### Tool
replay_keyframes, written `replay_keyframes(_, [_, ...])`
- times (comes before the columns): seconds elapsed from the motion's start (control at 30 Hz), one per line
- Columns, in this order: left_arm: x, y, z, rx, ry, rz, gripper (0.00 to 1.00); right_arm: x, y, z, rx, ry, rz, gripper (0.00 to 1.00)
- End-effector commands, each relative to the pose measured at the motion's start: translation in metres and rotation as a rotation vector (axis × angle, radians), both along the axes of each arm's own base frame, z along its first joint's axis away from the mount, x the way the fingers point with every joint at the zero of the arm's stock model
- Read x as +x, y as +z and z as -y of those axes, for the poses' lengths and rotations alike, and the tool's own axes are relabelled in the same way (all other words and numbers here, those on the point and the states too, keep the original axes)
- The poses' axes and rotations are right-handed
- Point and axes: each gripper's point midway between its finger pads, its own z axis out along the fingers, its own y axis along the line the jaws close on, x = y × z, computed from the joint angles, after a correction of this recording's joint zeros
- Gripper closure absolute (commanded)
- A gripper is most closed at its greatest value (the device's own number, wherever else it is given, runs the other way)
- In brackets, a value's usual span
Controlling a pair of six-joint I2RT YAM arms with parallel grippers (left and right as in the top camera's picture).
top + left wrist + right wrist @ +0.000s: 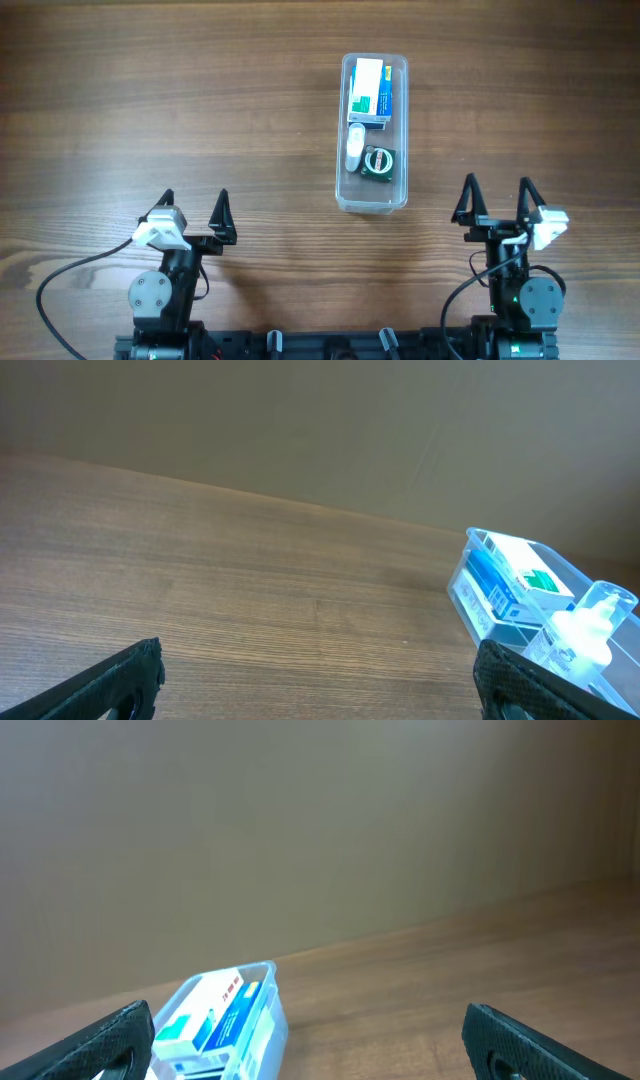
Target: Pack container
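Observation:
The container [343, 130] is a long clear plastic tub standing on the wooden table, right of centre. Inside lie a white, green and blue box [367, 90], a small white bottle with a clear cap [354, 148] and a round dark green item [380, 161]. It also shows in the left wrist view [470, 595] at the right and in the right wrist view [268, 1012] at the lower left. My left gripper [195, 208] is open and empty near the front left. My right gripper [497, 197] is open and empty near the front right.
The arm bases and cables [60, 280] sit along the table's front edge. A plain brown wall [320, 820] stands behind the table.

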Motion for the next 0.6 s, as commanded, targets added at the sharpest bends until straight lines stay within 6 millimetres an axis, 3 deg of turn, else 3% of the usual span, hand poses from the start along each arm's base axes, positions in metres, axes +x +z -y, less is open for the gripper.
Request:
replay_keyframes(0.0, [0.0, -0.001, 0.001, 0.011, -0.009, 0.004, 0.0, -0.001, -0.005, -0.009, -0.109, 0.042, -0.015, 0.0])
replay_keyframes(0.13, [0.0, -0.001, 0.001, 0.011, -0.009, 0.004, 0.0, 0.001, -0.031, -0.009, -0.104, 0.046, -0.122, 0.0])
replay_keyframes(0.57, [0.0, -0.001, 0.001, 0.011, -0.009, 0.004, 0.0, 0.001, -0.031, -0.008, -0.102, 0.045, -0.12, 0.0])
